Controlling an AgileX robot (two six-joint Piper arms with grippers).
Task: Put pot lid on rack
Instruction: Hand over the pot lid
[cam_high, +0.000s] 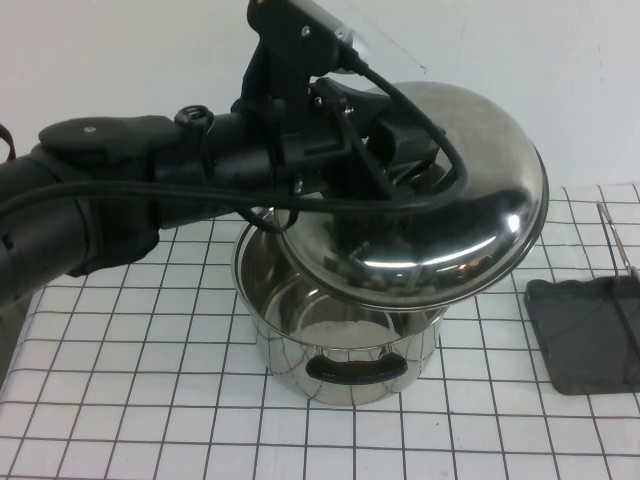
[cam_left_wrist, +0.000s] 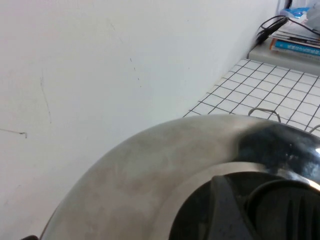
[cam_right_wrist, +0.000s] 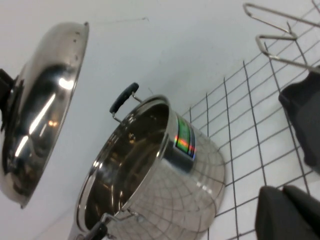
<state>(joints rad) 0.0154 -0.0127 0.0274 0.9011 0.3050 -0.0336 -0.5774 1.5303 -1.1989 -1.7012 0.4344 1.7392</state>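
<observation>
The left gripper (cam_high: 400, 150) has the pot lid (cam_high: 440, 220) pinched by its knob, tilted up in the air right over the open steel pot (cam_high: 335, 340) mid-table. The rack (cam_high: 590, 330) sits at the table's right edge, well apart. The right gripper (cam_right_wrist: 285, 212) is pressed together, empty, low near the rack. My worry: that heavy lid hangs off a small knob, so a quick swing could twist it loose, or its rim could clip the rack's wire bars (cam_right_wrist: 280, 35) and shove the rack.
</observation>
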